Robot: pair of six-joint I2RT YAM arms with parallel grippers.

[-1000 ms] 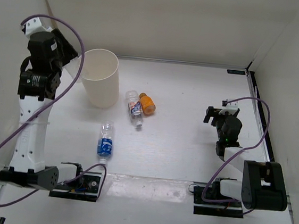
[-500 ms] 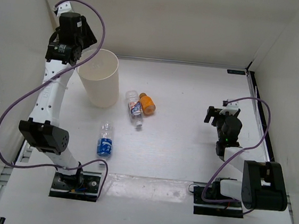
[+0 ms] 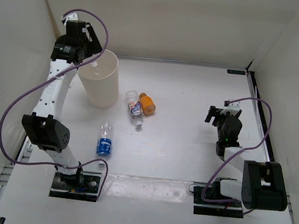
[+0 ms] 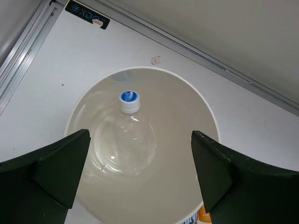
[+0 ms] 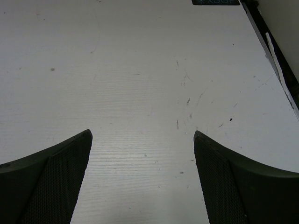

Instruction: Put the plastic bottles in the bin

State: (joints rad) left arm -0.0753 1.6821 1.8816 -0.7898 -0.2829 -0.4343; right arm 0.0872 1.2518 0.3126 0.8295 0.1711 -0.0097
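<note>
The bin [image 3: 100, 80] is a tall cream bucket at the back left. My left gripper [image 3: 87, 46] hangs open above its mouth. The left wrist view looks down into the bin [image 4: 187, 186], where a clear bottle with a blue cap [image 4: 127, 133] lies apart from my open left gripper [image 4: 140, 135]. On the table lie a blue-label bottle [image 3: 105, 139], a white-pink-label bottle [image 3: 135, 109] and a short orange bottle [image 3: 147, 104] beside it. My right gripper [image 3: 220, 111] stands open and empty over bare table at the right [image 5: 142, 135].
White walls close in the table on the left, back and right. A black strip [image 3: 257, 102] runs along the right edge. A dark tag [image 4: 86, 14] lies by the metal rail behind the bin. An edge of the orange bottle [image 4: 202, 215] shows past the bin's rim.
The left arm has swung down from the left wall and reached over the bin's rim. The three bottles on the table and the right arm have not moved.
</note>
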